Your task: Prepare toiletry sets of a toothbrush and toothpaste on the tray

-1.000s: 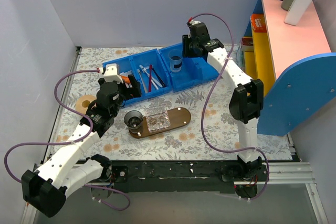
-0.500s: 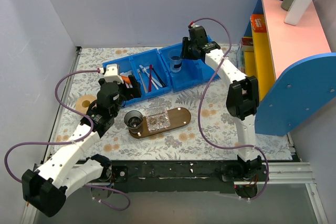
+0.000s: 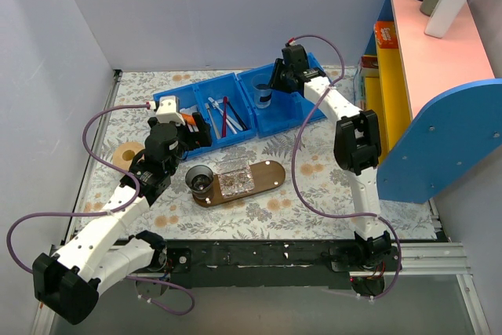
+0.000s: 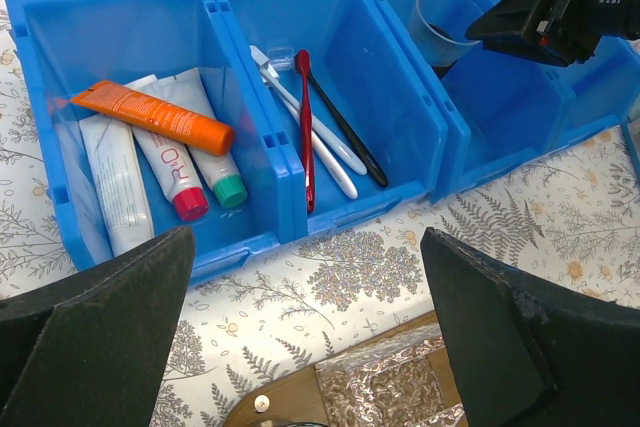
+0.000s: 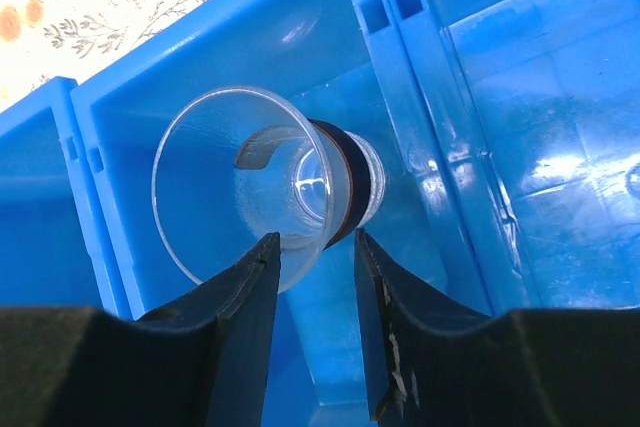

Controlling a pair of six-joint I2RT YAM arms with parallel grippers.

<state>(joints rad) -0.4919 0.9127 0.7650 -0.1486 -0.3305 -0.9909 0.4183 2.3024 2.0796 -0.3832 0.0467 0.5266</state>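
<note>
Your right claw (image 5: 315, 239) reaches down into the third bin (image 5: 330, 27) of the blue row. Its jaws stand about a third open astride the near rim of a clear cup (image 5: 250, 177) with a dark band. The thin wall sits in the gap between the fingers, and you cannot tell whether either one touches it.

Your left claw (image 4: 308, 247) hangs above the flowered bench (image 3: 314, 162) just in front of the bins, spread as wide as it goes and holding nothing.

The toothbrush (image 4: 338, 172), white with pale blue, lies on the floor of the second bin (image 4: 290, 7), close beside a red toothbrush (image 4: 304, 137) and a dark toothbrush (image 4: 350, 137). The toothpaste (image 4: 163, 159), a white tube with red lettering, lies in the left-end bin (image 4: 40, 87), its far end under an orange tube (image 4: 155, 115).

The tray (image 3: 271, 174), a dark wooden oval, sits on the bench just in front of the bins, between your two arms. It carries a round container (image 3: 202, 180) at its left end and a crinkled silvery packet (image 3: 235, 180) beside that, with its right end bare.
</note>
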